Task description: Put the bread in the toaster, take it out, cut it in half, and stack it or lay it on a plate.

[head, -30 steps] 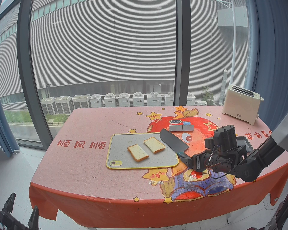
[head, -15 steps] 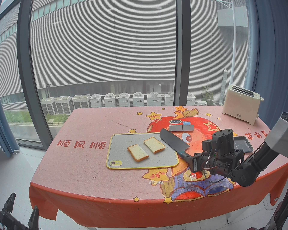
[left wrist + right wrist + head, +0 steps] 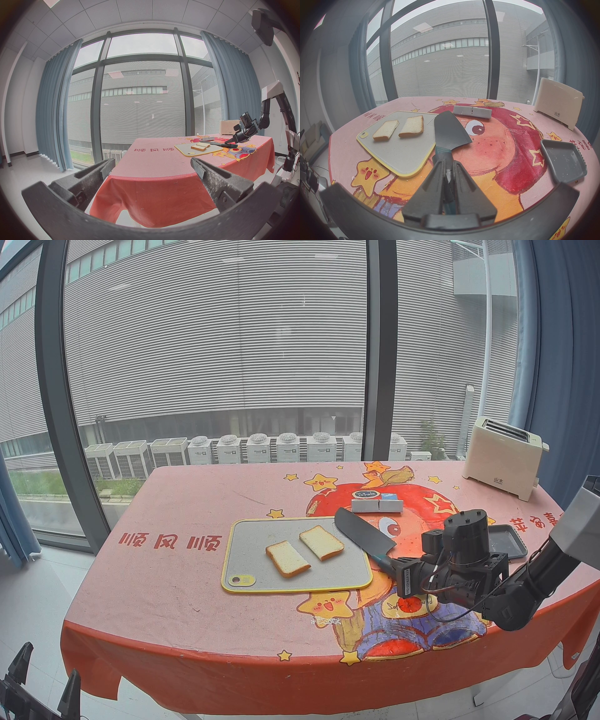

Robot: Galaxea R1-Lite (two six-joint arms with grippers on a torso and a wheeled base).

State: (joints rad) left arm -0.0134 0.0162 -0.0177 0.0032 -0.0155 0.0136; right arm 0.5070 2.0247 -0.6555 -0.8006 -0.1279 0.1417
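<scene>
Knife [image 3: 364,532] is gripped at handle by right jaws; left jaws wide. Bread [image 3: 288,558] (soft, crumbly) is best pinched edgewise.

I get soft, even daylight through the window [image 3: 219,352] behind the table [image 3: 175,602]; shadows on the cloth are faint. Pale lamp reflections [image 3: 423,27] sit in the glass. Both wrist views bow the window frame and darken toward their corners.

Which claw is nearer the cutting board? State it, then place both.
Right. The right claw, shut on the knife, is just off the cutting board's right edge. The left claw, open, is low beyond the table's front-left corner, far from the board.
</scene>
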